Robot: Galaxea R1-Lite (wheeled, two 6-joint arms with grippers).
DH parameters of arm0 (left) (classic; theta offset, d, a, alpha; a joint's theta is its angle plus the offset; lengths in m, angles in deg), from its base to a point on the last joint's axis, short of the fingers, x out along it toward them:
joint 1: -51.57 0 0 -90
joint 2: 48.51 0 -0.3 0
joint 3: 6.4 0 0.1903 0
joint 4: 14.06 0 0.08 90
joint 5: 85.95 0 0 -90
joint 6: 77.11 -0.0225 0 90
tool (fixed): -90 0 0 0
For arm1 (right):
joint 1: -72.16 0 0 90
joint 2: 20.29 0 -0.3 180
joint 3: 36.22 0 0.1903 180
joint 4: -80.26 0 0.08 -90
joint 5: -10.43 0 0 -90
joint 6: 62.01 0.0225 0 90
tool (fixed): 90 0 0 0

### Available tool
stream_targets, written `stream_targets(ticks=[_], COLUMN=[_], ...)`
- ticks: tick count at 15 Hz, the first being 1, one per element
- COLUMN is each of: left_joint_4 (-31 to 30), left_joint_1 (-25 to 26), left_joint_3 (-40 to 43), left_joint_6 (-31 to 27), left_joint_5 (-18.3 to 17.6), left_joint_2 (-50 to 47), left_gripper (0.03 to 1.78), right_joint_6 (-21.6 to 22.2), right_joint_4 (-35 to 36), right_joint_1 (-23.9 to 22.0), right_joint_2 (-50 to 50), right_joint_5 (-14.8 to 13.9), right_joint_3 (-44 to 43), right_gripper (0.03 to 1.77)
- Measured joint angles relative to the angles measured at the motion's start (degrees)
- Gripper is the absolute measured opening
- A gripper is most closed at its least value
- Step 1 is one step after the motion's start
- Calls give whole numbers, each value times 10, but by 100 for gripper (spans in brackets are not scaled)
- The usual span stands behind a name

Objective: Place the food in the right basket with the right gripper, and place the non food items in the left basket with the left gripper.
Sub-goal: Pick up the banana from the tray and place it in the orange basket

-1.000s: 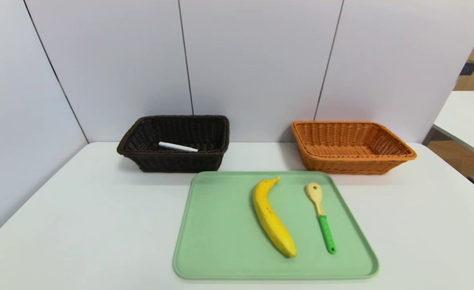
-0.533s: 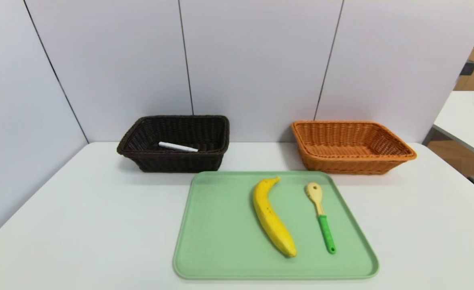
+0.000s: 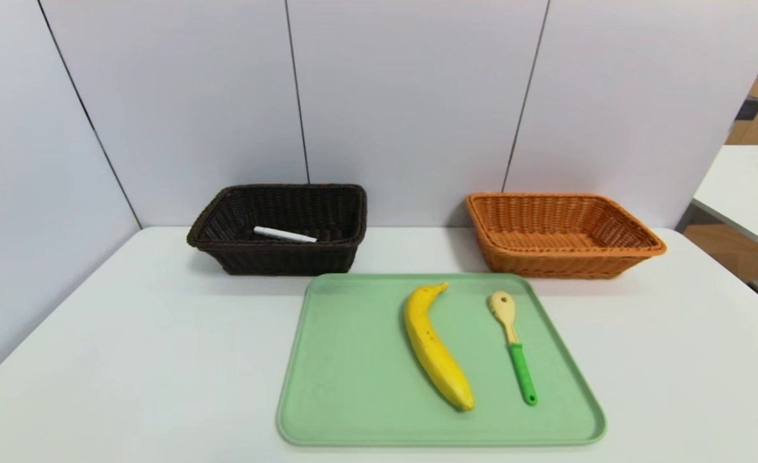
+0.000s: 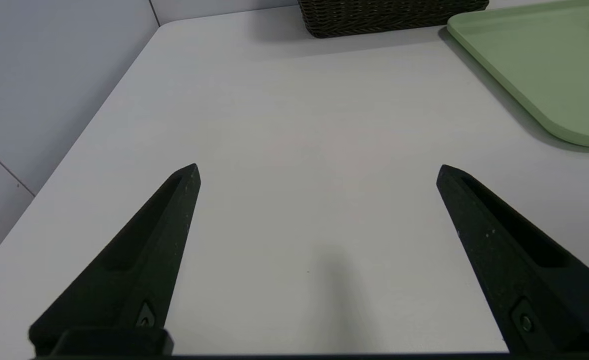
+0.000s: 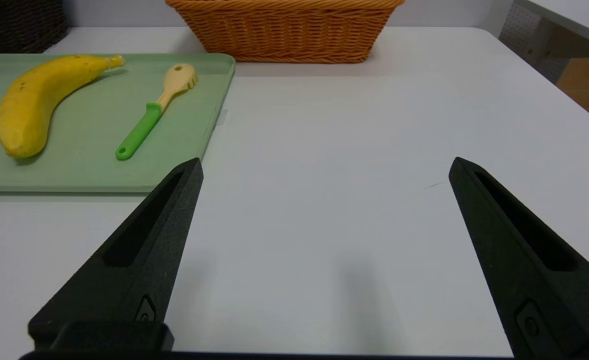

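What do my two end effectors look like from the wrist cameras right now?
Both look alike. The left end effector has two matte black, finely speckled fingers that taper to blunt points, each with a long recessed slot and a small screw near its base. The right end effector has the same build. No cables, arm shells or markings show in these views.

Green tray [image 3: 353, 386] on white table [image 3: 128, 360]; grey wall panels [image 3: 405, 96] behind; second table [image 3: 746, 193] far right.

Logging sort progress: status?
Left gripper and right gripper open, over bare table. White marker in dark brown wicker basket. Yellow banana, green-handled spoon on green tray; orange wicker basket empty. No obstruction.
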Motion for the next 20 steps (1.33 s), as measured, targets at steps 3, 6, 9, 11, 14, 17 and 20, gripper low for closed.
stream_targets(ticks=[3,6,9,11,14,17,20], left_joint_4=[0,0,0,0,0,0,0], left_joint_1=[0,0,0,0,0,0,0], left_joint_3=[0,0,0,0,0,0,0], left_joint_6=[0,0,0,0,0,0,0], left_joint_5=[0,0,0,0,0,0,0], left_joint_2=[0,0,0,0,0,0,0], left_gripper=[169,169,169,169,169,169,169], right_joint_6=[0,0,0,0,1,3,4], right_joint_4=[-6,-36,-90,-111,-125,-128,-130], right_joint_1=[0,0,3,17,56,113,182], right_joint_2=[0,-14,-84,-152,-270,-395,-518], right_joint_5=[0,0,3,5,9,9,9], right_joint_3=[-1,-30,-112,-166,-240,-321,-399], right_gripper=[170,170,170,170,170,170,170])
